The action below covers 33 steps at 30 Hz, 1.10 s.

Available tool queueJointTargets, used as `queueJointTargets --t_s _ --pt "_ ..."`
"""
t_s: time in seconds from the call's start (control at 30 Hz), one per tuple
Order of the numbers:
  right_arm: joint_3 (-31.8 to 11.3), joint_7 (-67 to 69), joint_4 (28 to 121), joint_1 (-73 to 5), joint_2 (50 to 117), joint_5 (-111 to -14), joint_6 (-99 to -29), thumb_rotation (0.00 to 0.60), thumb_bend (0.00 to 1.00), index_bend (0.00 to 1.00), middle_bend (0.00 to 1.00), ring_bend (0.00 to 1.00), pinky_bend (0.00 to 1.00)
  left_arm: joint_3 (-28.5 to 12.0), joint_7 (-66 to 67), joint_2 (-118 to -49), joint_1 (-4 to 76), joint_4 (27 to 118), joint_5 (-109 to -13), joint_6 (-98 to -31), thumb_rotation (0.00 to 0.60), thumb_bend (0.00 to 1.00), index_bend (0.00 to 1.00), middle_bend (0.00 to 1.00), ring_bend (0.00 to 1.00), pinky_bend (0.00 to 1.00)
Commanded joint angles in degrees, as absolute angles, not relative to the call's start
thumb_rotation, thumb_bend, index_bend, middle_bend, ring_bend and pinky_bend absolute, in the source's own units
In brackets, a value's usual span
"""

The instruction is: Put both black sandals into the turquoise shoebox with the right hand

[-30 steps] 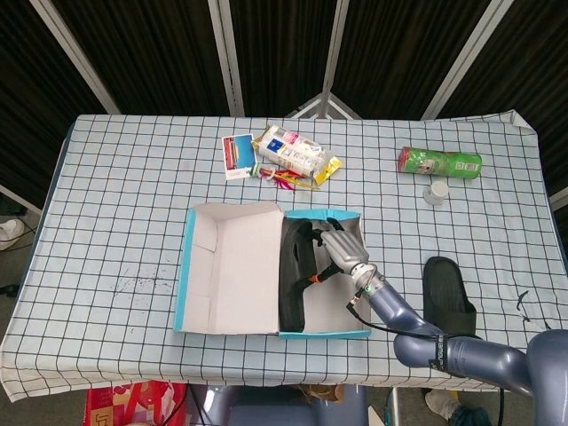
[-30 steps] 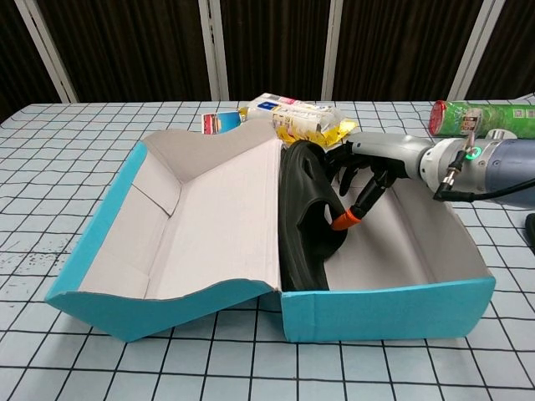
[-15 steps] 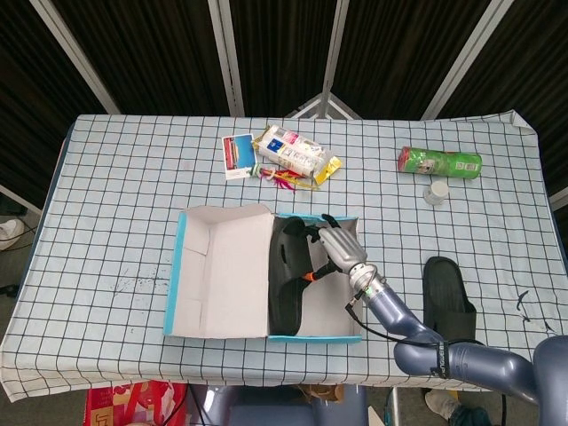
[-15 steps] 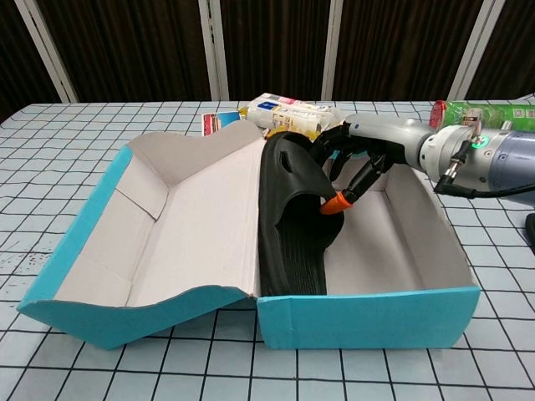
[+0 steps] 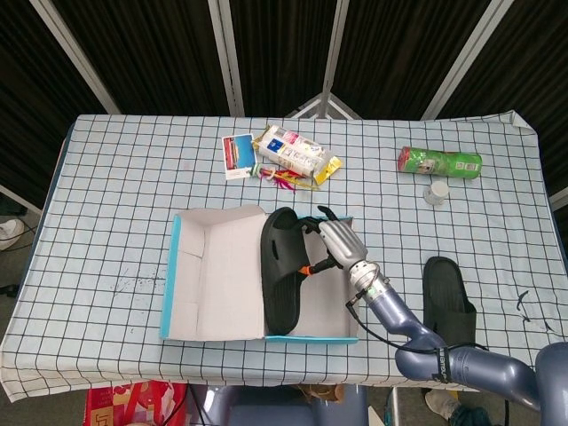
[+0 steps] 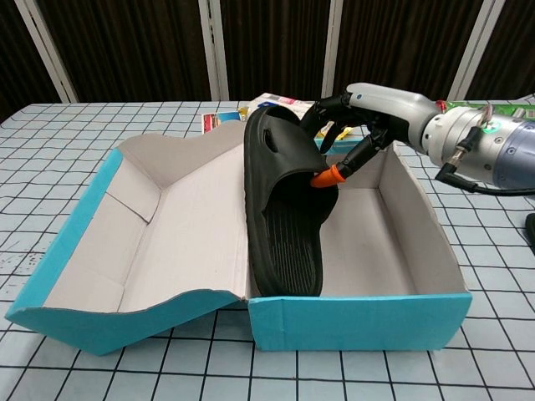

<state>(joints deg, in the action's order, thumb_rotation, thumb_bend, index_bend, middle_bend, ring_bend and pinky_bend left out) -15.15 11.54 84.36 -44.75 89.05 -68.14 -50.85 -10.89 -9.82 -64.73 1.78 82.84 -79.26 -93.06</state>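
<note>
A turquoise shoebox (image 5: 310,337) (image 6: 359,321) lies open at the table's front, its lid (image 5: 213,275) (image 6: 150,242) folded out to the left. One black sandal (image 5: 280,282) (image 6: 282,217) stands on edge, tilted, along the box's left wall. My right hand (image 5: 334,247) (image 6: 359,125) grips its strap from the right, an orange fingertip (image 6: 324,177) against the sole. The second black sandal (image 5: 446,295) lies flat on the table, right of the box. My left hand is in neither view.
Behind the box lie a snack packet (image 5: 292,153) (image 6: 288,107), a small card (image 5: 237,154) and coloured clips (image 5: 284,178). A green can (image 5: 440,162) (image 6: 489,113) on its side and a white cap (image 5: 434,193) sit at the back right.
My right hand has lifted the sandal's top higher and tipped it leftward. The whole box has slid left on the table with it.
</note>
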Motion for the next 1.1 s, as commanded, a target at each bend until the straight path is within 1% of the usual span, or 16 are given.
queueJointTargets --t_s 0.03,0.13,0.23,0.4,0.63,0.73,0.77,0.93,1.0,1.1 --pt "-15.2 12.0 84.2 -44.6 89.1 -68.7 -51.1 0.6 0.56 0.77 0.66 0.35 0.0 -10.9 -9.9 -64.7 1.8 82.8 -79.2 -93.0 0.6 0.37 0.15 0.06 0.03 0.13" --pt "-15.2 12.4 84.4 -44.6 88.9 -68.9 -51.0 0.6 0.56 0.77 0.66 0.35 0.0 -10.9 -10.0 -64.7 1.8 82.8 -79.2 -93.0 0.6 0.37 0.15 0.06 0.03 0.13" --pt "-15.3 12.5 84.7 -44.6 88.7 -69.0 -50.9 0.6 0.56 0.77 0.66 0.38 0.0 -11.0 -10.0 -64.7 1.7 82.8 -79.1 -93.0 0.6 0.37 0.15 0.06 0.03 0.13" --pt "-15.3 11.9 85.2 -44.7 88.2 -68.6 -50.3 0.6 0.56 0.77 0.66 0.46 0.0 -11.0 -10.1 -64.7 1.7 82.8 -79.1 -93.0 0.6 0.37 0.15 0.06 0.03 0.13" --pt "-15.3 11.1 85.7 -44.9 87.9 -68.0 -49.9 0.6 0.56 0.77 0.66 0.56 0.0 -11.0 -10.2 -64.6 1.7 82.8 -79.0 -93.0 0.6 0.37 0.15 0.06 0.03 0.13" --pt "-15.3 10.5 85.9 -45.0 87.8 -67.7 -49.7 0.6 0.56 0.77 0.66 0.62 0.08 -11.1 -10.3 -64.6 1.7 82.8 -79.0 -93.0 0.6 0.37 0.15 0.06 0.03 0.13" --pt "-15.3 10.3 85.9 -45.0 87.8 -67.7 -49.7 0.6 0.56 0.77 0.66 0.64 0.12 -11.1 -10.3 -64.6 1.7 82.8 -79.0 -93.0 0.6 0.37 0.15 0.06 0.03 0.13" --pt "-15.4 10.2 86.3 -45.2 87.7 -67.6 -49.5 0.6 0.56 0.77 0.66 0.65 0.3 -11.1 -10.3 -64.6 1.6 82.8 -79.0 -93.0 0.6 0.37 0.15 0.06 0.03 0.13" --pt "-15.4 10.1 86.2 -45.2 87.7 -67.6 -49.5 0.6 0.56 0.77 0.66 0.66 0.39 -11.1 -10.2 -64.6 1.6 82.8 -78.9 -92.9 0.6 0.37 0.15 0.06 0.03 0.13" --pt "-15.4 9.8 86.2 -45.1 87.8 -67.6 -49.8 0.6 0.56 0.77 0.66 0.69 0.46 -11.1 -10.2 -64.6 1.6 82.9 -78.9 -92.9 0.6 0.37 0.15 0.06 0.03 0.13"
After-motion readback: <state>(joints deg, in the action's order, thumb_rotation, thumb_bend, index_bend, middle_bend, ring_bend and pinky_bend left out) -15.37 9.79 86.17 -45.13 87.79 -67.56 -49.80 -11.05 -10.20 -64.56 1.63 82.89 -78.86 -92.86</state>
